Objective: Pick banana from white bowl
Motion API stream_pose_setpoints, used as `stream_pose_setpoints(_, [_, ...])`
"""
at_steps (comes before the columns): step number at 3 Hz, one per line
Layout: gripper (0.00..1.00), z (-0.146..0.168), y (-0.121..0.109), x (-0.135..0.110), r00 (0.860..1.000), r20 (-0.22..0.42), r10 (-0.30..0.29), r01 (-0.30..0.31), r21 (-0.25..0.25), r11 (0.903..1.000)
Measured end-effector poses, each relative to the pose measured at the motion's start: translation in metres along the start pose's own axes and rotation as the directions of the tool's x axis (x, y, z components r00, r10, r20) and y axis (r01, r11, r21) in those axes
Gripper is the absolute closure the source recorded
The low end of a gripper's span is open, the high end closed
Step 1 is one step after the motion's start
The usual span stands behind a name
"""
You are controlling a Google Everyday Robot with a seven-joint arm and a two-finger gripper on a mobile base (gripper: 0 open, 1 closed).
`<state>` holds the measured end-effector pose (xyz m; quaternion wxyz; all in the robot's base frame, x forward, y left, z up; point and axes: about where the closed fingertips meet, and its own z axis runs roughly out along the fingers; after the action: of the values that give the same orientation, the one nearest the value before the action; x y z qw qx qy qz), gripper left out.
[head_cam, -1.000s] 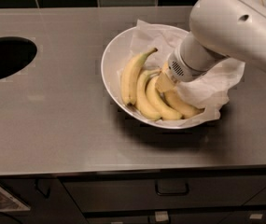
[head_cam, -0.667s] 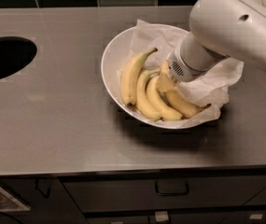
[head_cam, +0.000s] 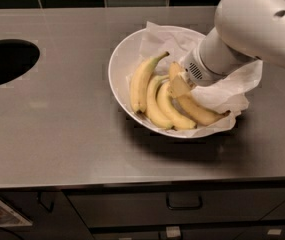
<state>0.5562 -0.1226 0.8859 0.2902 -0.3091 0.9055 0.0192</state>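
Note:
The white bowl (head_cam: 115,64) stands on the steel counter, lined with crumpled white paper (head_cam: 232,86). Several bananas lie in it. The banana (head_cam: 202,113), long and deep yellow with a dark tip, lies at the right, its upper end under my gripper. A paler banana with a greenish stem (head_cam: 139,84) lies at the left, and two shorter joined bananas (head_cam: 162,106) lie between them. My gripper (head_cam: 181,84) is down inside the bowl, right at the banana's upper part. The white arm covers the bowl's right rear.
A dark round opening (head_cam: 2,61) is cut in the counter at the far left. The counter's front edge runs along the bottom, with drawers and a handle (head_cam: 184,203) below. A dark tiled wall stands behind.

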Motion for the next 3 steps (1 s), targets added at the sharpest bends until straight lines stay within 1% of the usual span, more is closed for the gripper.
stream_pose_setpoints(1, [1.0, -0.025, 0.005, -0.009, 0.996, 0.086, -0.015, 0.017, -0.022, 0.9996])
stream_pose_setpoints(2, [1.0, -0.052, 0.009, -0.017, 0.983, 0.182, -0.03, 0.04, -0.054, 0.9977])
stream_pose_setpoints(3, [1.0, -0.074, 0.01, -0.021, 0.965, 0.26, -0.038, 0.06, -0.08, 0.995])
